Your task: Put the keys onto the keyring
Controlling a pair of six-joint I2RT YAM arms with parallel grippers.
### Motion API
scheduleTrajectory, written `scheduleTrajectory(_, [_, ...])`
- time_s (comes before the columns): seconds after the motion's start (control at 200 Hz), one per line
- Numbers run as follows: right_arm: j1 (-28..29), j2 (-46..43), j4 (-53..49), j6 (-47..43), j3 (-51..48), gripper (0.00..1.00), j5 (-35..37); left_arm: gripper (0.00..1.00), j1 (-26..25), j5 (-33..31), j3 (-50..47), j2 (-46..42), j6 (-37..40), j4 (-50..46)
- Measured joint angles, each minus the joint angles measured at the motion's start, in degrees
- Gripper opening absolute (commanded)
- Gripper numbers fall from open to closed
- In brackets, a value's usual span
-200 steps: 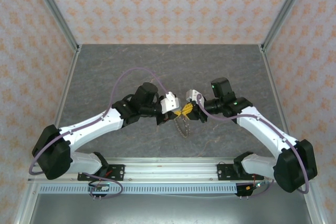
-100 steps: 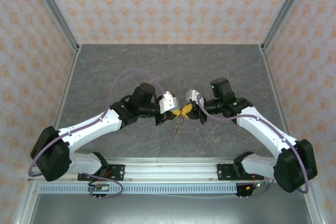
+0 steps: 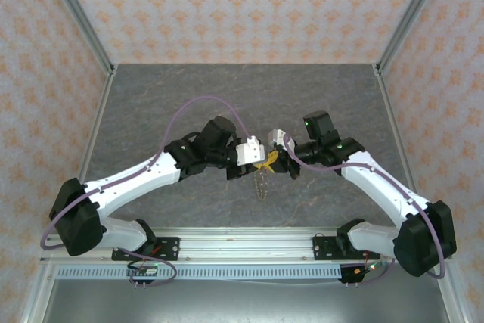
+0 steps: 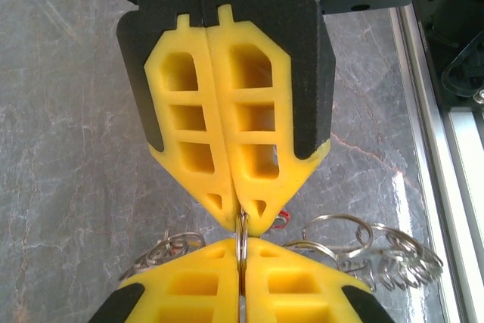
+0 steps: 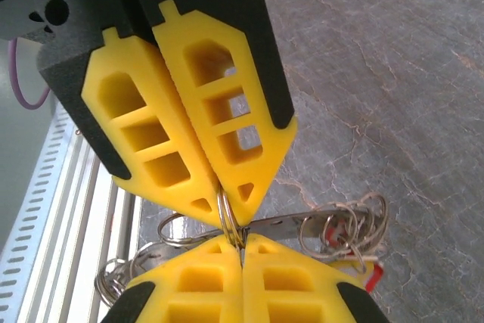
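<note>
the left gripper and the right gripper meet tip to tip in the air above the worktop. each has its jaws pressed together, pinching the same thin wire loop from opposite sides, probably to keep it steady and to work its coils apart for threading. the keyring bunch hangs just under the tips, off the worktop. the top view gives it as a small dangling shape; the wrist views show several silver rings and one red key behind the fingers.
</note>
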Motion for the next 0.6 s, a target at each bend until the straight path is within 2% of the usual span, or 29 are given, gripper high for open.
scheduleTrajectory(0.075, [0.0, 0.0, -0.5, -0.2, 0.3, 0.0, 0.6, 0.0, -0.1, -0.7, 0.6, 0.4, 0.5, -0.8])
scheduleTrajectory(0.48, [0.0, -0.2, -1.8, -2.1, 0.8, 0.0, 2.7, 0.0, -0.5, -1.6, 0.3, 0.6, -0.3, 0.2])
scheduleTrajectory(0.601, [0.0, -0.4, -1.0, -1.5, 0.0, 0.06, 2.8, 0.0, 0.5, 1.3, -2.5, 0.3, -2.8, 4.5])
